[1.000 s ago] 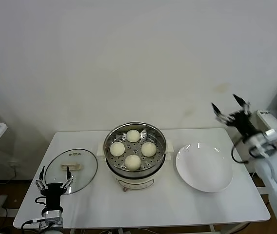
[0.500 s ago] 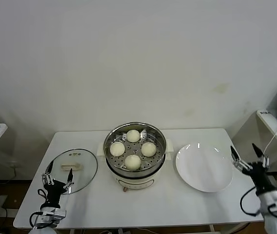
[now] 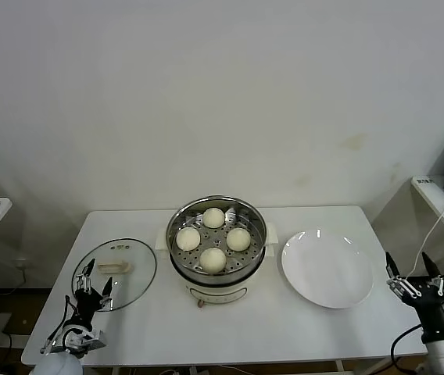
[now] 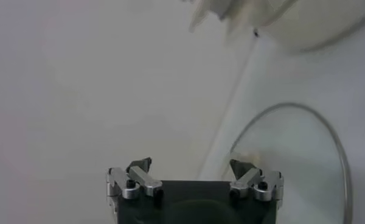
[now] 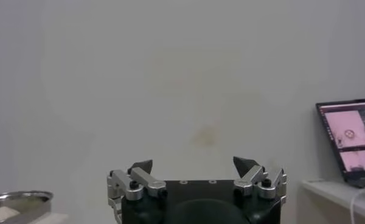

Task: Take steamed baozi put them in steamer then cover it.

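- Four steamed baozi [image 3: 213,238] sat inside the steamer [image 3: 216,244] at the table's [image 3: 284,328] centre, one each at 12, 3, 6 and 9 o'clock on the perforated tray.
- The cover [image 3: 115,269] lay flat on the table at the steamer's 9 o'clock, just beside it, pot uncovered.
- The left gripper [image 3: 95,285] hovered at the cover's 8 o'clock edge, claw spread wide, holding nothing; whether it touched the glass was hard to judge.
- The right gripper [image 3: 418,280] stood off the table's edge at the white plate's [image 3: 327,269] 3 o'clock, fingers wide, empty.
- The plate lay at the steamer's 3 o'clock.
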You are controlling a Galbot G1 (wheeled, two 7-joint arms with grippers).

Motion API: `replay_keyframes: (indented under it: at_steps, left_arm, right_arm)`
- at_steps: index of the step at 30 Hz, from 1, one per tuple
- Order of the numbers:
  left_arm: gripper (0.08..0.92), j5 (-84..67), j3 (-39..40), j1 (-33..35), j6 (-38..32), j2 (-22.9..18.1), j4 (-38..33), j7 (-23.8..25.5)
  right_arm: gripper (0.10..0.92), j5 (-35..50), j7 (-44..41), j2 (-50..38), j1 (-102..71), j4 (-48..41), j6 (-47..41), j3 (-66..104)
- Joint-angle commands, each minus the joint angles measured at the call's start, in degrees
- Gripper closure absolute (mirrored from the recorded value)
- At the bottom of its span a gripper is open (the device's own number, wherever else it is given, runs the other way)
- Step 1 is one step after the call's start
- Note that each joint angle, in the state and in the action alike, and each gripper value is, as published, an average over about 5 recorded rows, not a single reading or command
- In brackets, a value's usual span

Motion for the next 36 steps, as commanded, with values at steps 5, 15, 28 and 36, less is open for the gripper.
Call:
replay_keyframes:
  at_steps: [5,15,28,36]
  left_arm:
    - [0.177,5.7,1.2,-6.8,0.6,1.3,6.8,0.9]
    - [0.177,6.5,3.6,-9.8,0.7,0.8,9.6,0.9]
    - [0.177,7.0,5.8,-13.1,1.1,0.3,12.3,0.7]
    - [0.177,7.2,6.4,-14.5,1.5,0.3,13.4,0.9]
  right_arm:
    - [0.202,2.6,-0.2,2.1,-2.2,2.0,0.9,1.0]
    - [0.203,3.4,-0.2,2.7,-2.3,2.6,1.0,1.4]
    - [0.203,3.9,-0.3,3.3,-2.5,3.0,1.1,1.7]
    - [0.203,4.0,-0.5,3.4,-2.6,2.8,1.3,1.6]
